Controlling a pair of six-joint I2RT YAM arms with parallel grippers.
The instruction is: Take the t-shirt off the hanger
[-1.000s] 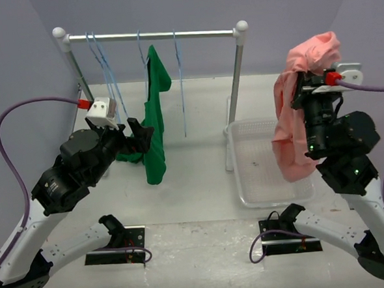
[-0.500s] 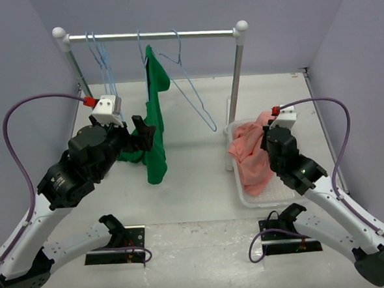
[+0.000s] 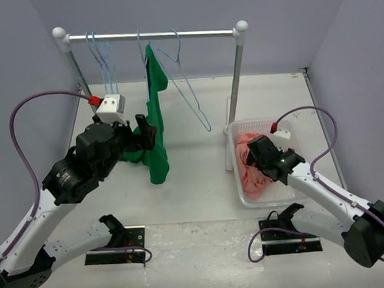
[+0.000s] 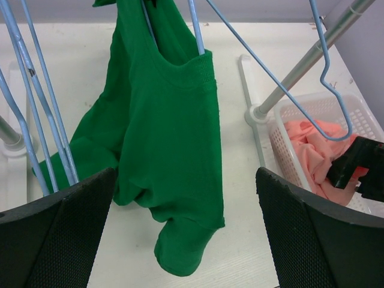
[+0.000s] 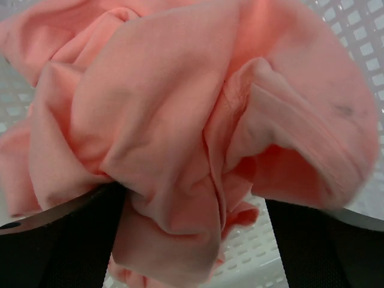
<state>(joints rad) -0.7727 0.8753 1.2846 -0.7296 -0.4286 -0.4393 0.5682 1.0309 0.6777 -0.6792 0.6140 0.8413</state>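
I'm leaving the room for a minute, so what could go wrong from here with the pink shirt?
The t-shirt lies bunched inside the open right tool in the basket; if the arm lifts, cloth may snag and be dragged out. The bare hanger hangs tilted on the rail beside the green t-shirt, and might slip off.

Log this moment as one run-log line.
t-shirt: off hanger, crumpled in basket | hanger: bare, tilted on rail | right gripper: open over t-shirt | left gripper: open, by green t-shirt
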